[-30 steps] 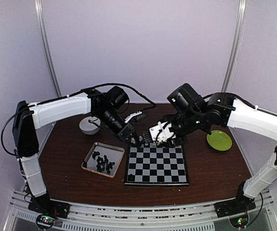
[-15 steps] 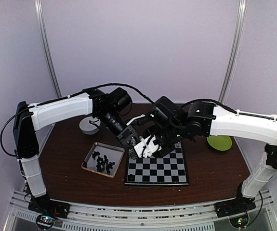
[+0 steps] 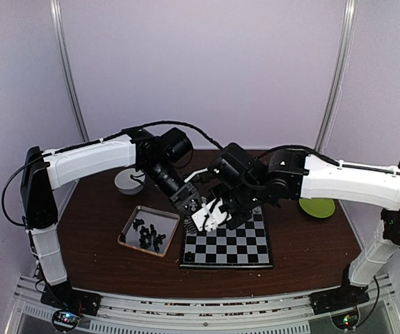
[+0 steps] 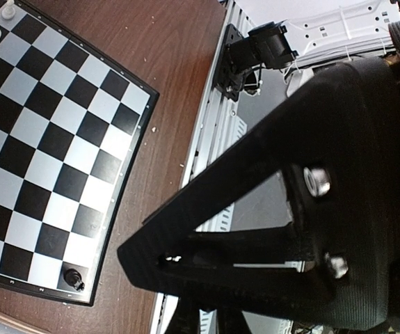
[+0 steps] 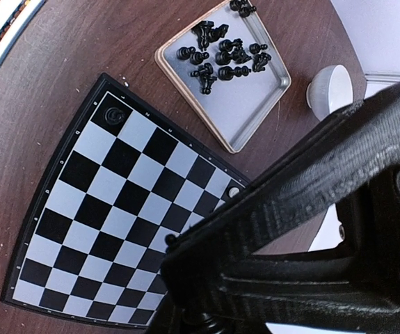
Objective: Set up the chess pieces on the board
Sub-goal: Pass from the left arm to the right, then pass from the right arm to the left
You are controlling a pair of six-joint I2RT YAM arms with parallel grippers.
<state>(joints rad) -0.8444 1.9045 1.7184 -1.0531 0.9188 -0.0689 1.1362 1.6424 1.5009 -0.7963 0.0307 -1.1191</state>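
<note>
Chessboard (image 3: 236,248): black and pale grey checks, thin black border. Chess pieces (image 5: 220,52) at 9 o'clock: black, in silver tray (image 5: 250,106). Plate (image 3: 316,207): green. Surface (image 3: 304,243): dark brown.

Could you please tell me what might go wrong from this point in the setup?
1. The left gripper and right gripper crowd together over the far-left corner of the board; they could collide.
2. A white piece stands at the board edge, apparently close to the right gripper, so a small swing might topple it.
</note>
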